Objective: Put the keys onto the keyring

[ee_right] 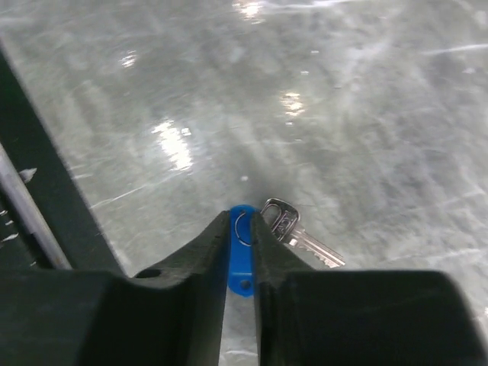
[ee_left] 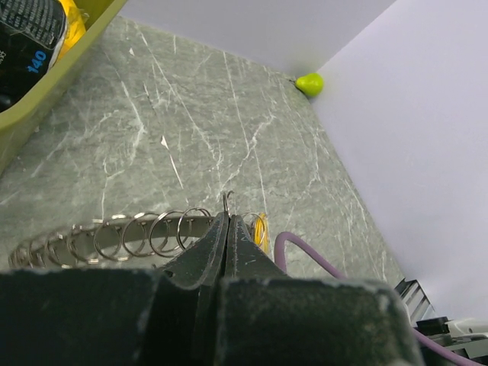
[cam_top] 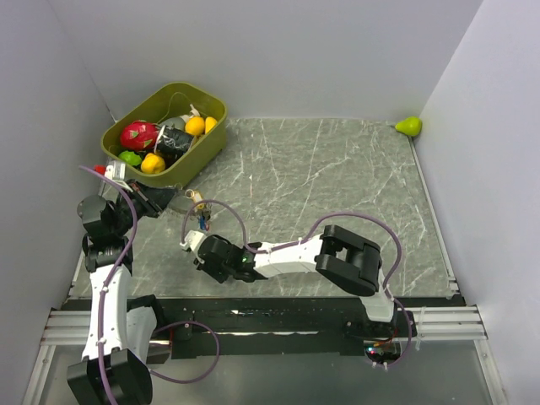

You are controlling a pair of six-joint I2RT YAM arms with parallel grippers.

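top external: high behind the arm bases [cam_top: 384, 314], looking down over the whole surface [cam_top: 337, 186].
left wrist: low behind the left fingers [ee_left: 202, 259], facing the far-corner pear [ee_left: 309, 83].
right wrist: close over the surface, right fingers [ee_right: 198, 252] in the foreground.
shared: pear, in the top and left wrist views.

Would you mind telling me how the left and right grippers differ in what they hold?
The left gripper is shut on the silvery keyring, a row of wire loops; the right gripper is closing on the blue tag of a key. The left's jaws meet; the right's have the tag between them. Only the left is gripping something.
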